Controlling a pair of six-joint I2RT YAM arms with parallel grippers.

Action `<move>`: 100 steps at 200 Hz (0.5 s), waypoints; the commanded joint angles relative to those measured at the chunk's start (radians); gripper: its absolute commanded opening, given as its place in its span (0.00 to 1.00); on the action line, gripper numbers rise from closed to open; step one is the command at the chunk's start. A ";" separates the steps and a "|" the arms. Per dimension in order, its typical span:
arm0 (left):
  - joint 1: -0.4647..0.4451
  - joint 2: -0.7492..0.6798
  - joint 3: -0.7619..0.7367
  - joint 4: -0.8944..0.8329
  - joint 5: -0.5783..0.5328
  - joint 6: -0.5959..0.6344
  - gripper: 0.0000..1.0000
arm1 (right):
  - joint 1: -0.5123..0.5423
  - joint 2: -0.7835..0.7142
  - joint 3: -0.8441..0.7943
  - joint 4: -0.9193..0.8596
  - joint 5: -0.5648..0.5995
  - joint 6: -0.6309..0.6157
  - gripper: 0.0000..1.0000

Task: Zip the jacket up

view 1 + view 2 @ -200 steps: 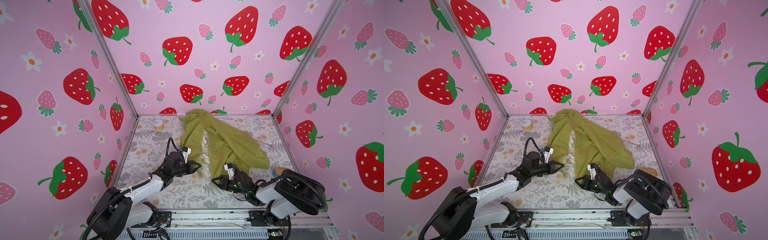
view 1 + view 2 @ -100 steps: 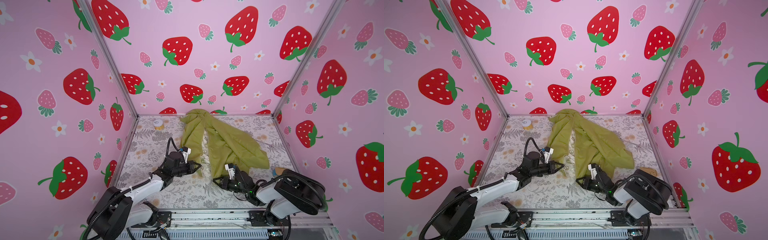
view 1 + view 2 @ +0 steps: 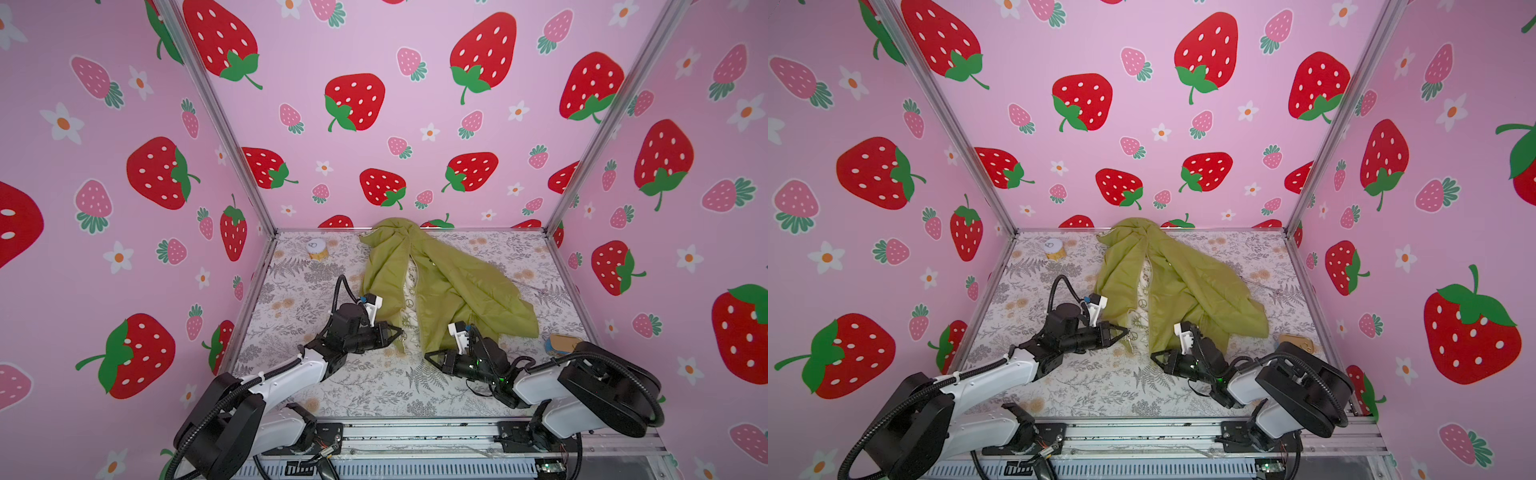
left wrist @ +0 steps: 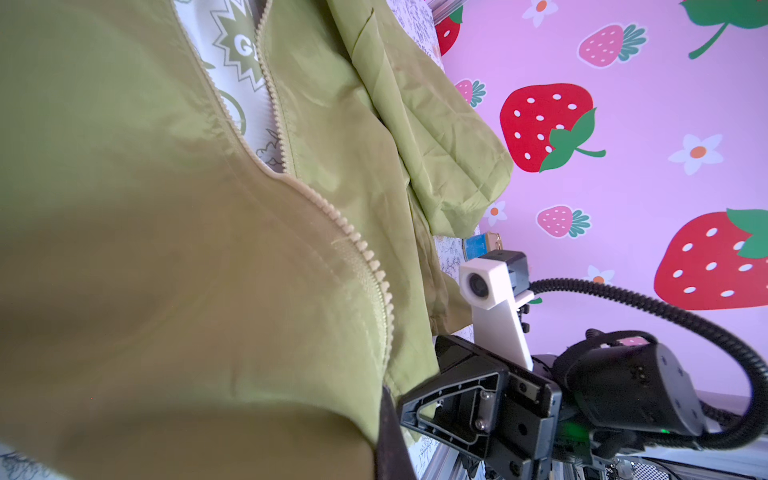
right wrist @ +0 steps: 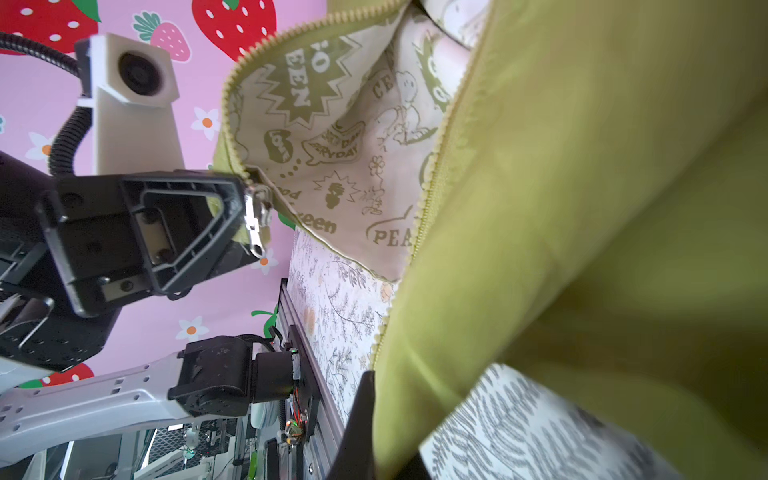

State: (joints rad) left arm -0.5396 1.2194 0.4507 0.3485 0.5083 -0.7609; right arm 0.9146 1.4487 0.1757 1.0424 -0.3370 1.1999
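Surface: grey floral cloth point(image 3: 365, 390) | Room: pink strawberry walls point(image 3: 291, 62) | jacket point(image 3: 457, 286) unzipped

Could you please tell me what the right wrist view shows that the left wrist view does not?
Only the right wrist view: the left pincer shut on a lower corner of the jacket, with the silver pull dangling beside it. Only the left wrist view: the right pincer closed at the opposite hem, and a blue-and-tan object beyond the fabric. Both: olive cloth, the unjoined zipper teeth and the cream printed lining.
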 commanded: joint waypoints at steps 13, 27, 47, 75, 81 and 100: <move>-0.003 -0.005 0.042 0.110 0.067 0.038 0.00 | -0.059 -0.058 0.107 -0.112 -0.049 -0.090 0.00; -0.002 0.001 0.046 0.158 0.091 0.038 0.00 | -0.085 -0.073 0.147 -0.137 -0.054 -0.113 0.00; 0.000 0.018 0.065 0.236 0.126 0.018 0.00 | -0.114 -0.086 0.199 -0.143 -0.053 -0.134 0.00; 0.003 0.072 0.106 0.392 0.197 -0.061 0.00 | -0.145 -0.092 0.266 -0.112 -0.054 -0.147 0.00; 0.003 0.089 0.118 0.429 0.217 -0.078 0.00 | -0.150 -0.094 0.274 -0.099 -0.054 -0.146 0.00; 0.006 0.142 0.160 0.544 0.273 -0.147 0.00 | -0.169 -0.102 0.299 -0.056 -0.049 -0.137 0.00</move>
State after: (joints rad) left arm -0.5385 1.3167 0.5312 0.6624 0.6716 -0.8116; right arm 0.7662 1.3781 0.4347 0.9184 -0.3805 1.0752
